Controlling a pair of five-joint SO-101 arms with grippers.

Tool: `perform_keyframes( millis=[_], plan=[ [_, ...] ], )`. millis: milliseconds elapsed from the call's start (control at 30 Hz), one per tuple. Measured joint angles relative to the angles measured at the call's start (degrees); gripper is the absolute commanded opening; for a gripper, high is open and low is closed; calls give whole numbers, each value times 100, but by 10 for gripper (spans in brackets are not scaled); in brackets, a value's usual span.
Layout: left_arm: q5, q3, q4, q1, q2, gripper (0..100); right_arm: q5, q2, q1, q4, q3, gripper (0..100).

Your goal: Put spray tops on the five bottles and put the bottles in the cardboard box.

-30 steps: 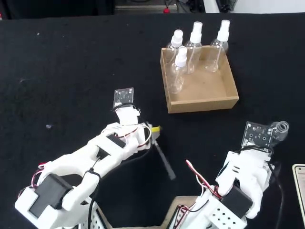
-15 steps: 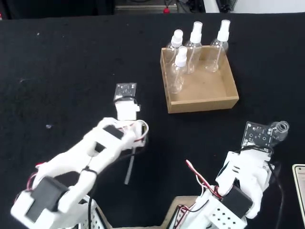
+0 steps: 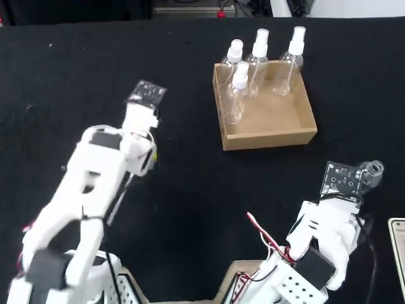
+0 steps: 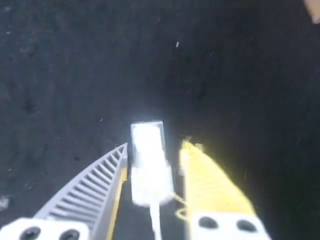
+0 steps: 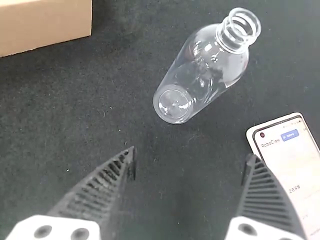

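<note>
A black desk (image 3: 95,63) spreads before me. A phone (image 5: 286,150) lies flat on it, screen lit. Past its far edge sits something red (image 3: 221,13), perhaps a cable.

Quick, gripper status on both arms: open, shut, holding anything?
Left gripper: partly open and empty, over a spray top.
Right gripper: open and empty, near the uncapped bottle lying on the table.

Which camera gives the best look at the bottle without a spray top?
The right wrist view: the whole bottle, open threaded neck to base, shows ahead of the open fingers. The high view catches just its neck past the right arm. The left wrist view faces a spray top.
</note>
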Motion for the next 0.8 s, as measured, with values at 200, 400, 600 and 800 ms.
perform_keyframes(
  millis=[200, 400, 600, 800],
  plan=[
    [-941, -721, 1178, -290, 1204, 206, 26, 0, 0, 0, 0, 311],
    [-1336, -1064, 1284, -738, 1468, 207, 26, 0, 0, 0, 0, 311],
    [-1336, -1196, 1275, -756, 1688, 207, 26, 0, 0, 0, 0, 311],
    [-923, -1354, 1327, -624, 2224, 207, 26, 0, 0, 0, 0, 311]
  ],
)
